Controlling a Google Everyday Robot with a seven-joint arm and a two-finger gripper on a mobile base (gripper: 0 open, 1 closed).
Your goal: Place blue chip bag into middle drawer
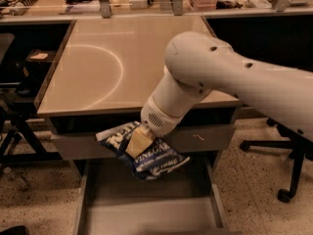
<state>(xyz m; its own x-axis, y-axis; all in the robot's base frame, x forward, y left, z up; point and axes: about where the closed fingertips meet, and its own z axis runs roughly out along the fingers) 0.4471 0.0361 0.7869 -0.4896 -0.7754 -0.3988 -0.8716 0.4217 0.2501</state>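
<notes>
The gripper (139, 142) sits just below centre of the frame, in front of the desk's near edge, and is closed on the blue chip bag (157, 160); one tan finger lies flat across the bag's printed face. The bag hangs tilted in the grip, its white-lettered end up and to the left, its lower end sagging to the right. It touches no surface that can be made out, though its upper part overlaps the grey drawer front (210, 137) in this view, and whether it brushes that panel cannot be told. The white arm (234, 77) runs from the wrist up and away to the right edge of the frame, crossing the right side of the desk top (98, 58). Directly below the bag, along the bottom of the frame, the middle drawer (146, 218) stands pulled open, its flat floor bare. An office chair (292, 173) stands at lower right, well apart from the work. Assessment: the carrying step is in hand; the bag is off the desk and above the drawer opening but not yet inside it. The next move calls for lowering the bag toward the drawer floor, keeping it off the panel above and the side walls, and opening the fingers only once the bag is low within the walls.
</notes>
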